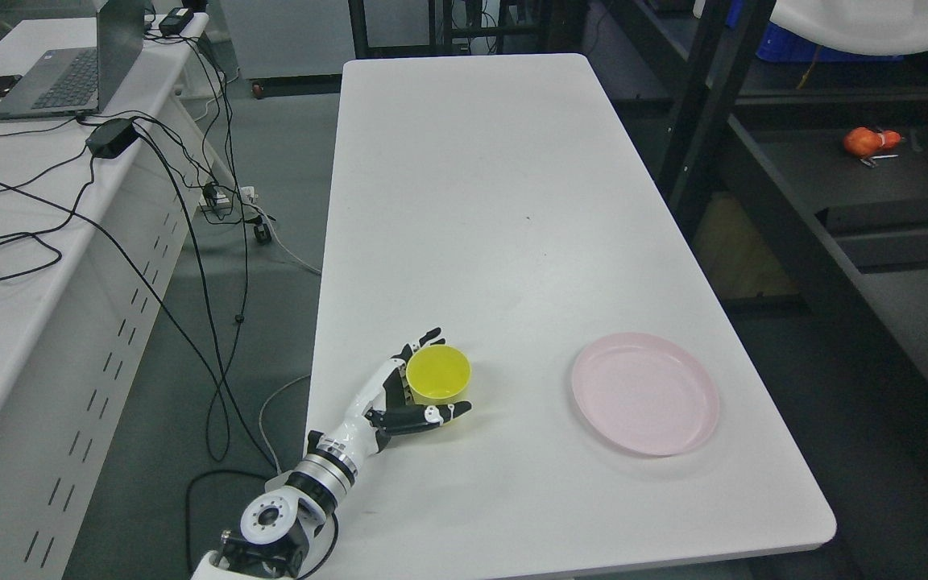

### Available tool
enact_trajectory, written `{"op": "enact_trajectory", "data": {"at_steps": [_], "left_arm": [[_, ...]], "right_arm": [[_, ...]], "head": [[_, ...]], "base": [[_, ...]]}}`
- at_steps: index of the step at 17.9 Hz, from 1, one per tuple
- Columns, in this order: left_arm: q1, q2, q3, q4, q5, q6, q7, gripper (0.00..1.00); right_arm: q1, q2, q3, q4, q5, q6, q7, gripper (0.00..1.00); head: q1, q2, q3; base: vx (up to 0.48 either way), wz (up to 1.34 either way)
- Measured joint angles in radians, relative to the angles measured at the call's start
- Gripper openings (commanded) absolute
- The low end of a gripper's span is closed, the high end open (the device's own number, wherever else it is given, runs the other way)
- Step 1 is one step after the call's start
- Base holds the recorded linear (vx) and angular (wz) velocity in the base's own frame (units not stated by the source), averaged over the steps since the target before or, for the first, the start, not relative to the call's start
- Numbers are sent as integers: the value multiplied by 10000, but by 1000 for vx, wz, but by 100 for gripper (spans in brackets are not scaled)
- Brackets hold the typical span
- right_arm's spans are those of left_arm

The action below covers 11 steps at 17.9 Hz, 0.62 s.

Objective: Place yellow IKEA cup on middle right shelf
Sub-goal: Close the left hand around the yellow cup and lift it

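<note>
The yellow cup (438, 374) stands upright on the white table (496, 201), near its front left edge. My left hand (452, 370) comes in from the lower left and wraps the cup. Its fingers (425, 338) lie against the cup's far left side and the thumb (432, 415) presses across its near side. The cup's base rests on the table. The black shelf rack (794, 234) stands along the table's right side, with a dark shelf board (883, 189) in view. My right arm does not show.
A pink plate (645, 393) lies on the table to the right of the cup. An orange object (869, 142) sits on the dark shelf. A side desk (21, 266) at left carries a laptop (69, 72) and cables.
</note>
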Motion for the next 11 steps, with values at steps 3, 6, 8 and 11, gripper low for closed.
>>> {"op": "enact_trajectory", "data": {"at_steps": [3, 6, 8, 11], "left_arm": [[-179, -1, 107, 380, -2, -203, -9, 14], [-265, -1, 272, 771, 79, -762, 4, 0], [-298, -1, 359, 975, 172, -1039, 27, 0], [-343, -1, 486, 1206, 273, -1293, 40, 9]], "right_arm": [[-1, 0, 0, 0, 0, 0, -1, 99], [0, 0, 0, 0, 0, 0, 0, 99], [0, 0, 0, 0, 0, 0, 0, 99], [0, 0, 0, 0, 0, 0, 0, 99]], "head": [[0, 0, 0], [0, 0, 0], [0, 0, 0], [0, 0, 0]], "base": [[0, 0], [-8, -8], [0, 0], [-4, -7]]}}
